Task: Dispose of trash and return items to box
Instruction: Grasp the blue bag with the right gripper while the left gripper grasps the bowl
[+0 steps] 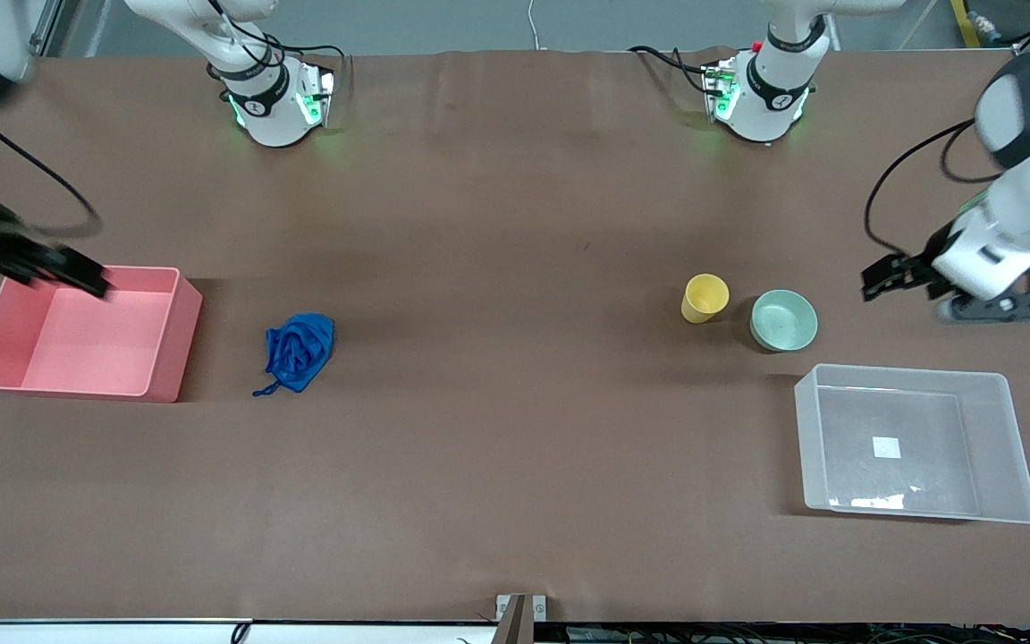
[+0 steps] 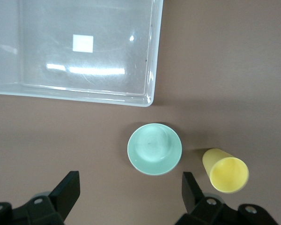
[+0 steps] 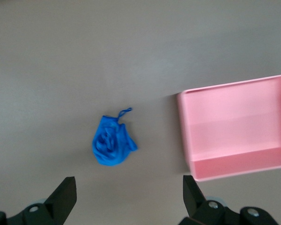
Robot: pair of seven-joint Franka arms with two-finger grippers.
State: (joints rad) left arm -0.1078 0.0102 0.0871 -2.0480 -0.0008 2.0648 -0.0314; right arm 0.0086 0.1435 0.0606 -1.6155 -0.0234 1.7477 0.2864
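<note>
Two bins stand on the brown table [image 1: 497, 224], one at each end, both with nothing in them.

1. Right gripper [image 1: 90, 280]: black, raised over the upper rim of the pink bin at the right arm's end of the table. In the right wrist view its fingers [image 3: 64, 196] stand wide apart and hold nothing.

2. Pink bin [image 1: 177, 344]: opaque, rectangular, upright, open top. Contents: nothing; bare pink floor showing.

3. Blue wad [image 1: 300, 349]: crumpled thin blue material lying on the table just beside the pink bin, apart from its wall, toward the middle of the table. A thin string trails from it toward the front camera. It sits outside both bins.

4. Yellow cup [image 1: 704, 298]: small, upright on the table, mouth up, nothing inside. It stands just beside the green bowl, not touching it, and farther from the front camera than the clear bin.

5. Green bowl [image 1: 783, 319]: pale mint, round, upright, nothing inside. It stands between the cup and the left arm's end of the table, near a corner of the clear bin but outside it.

6. Clear bin [image 1: 1020, 465]: translucent plastic, rectangular, nearest the front camera of the items at this end. Contents: none; a small white sticker [image 1: 886, 447] shows on its floor.

7. Left gripper [image 1: 882, 279]: black, up in the air over bare table beside the bowl. In the left wrist view its fingers [image 2: 69, 190] are spread wide, holding nothing
</note>
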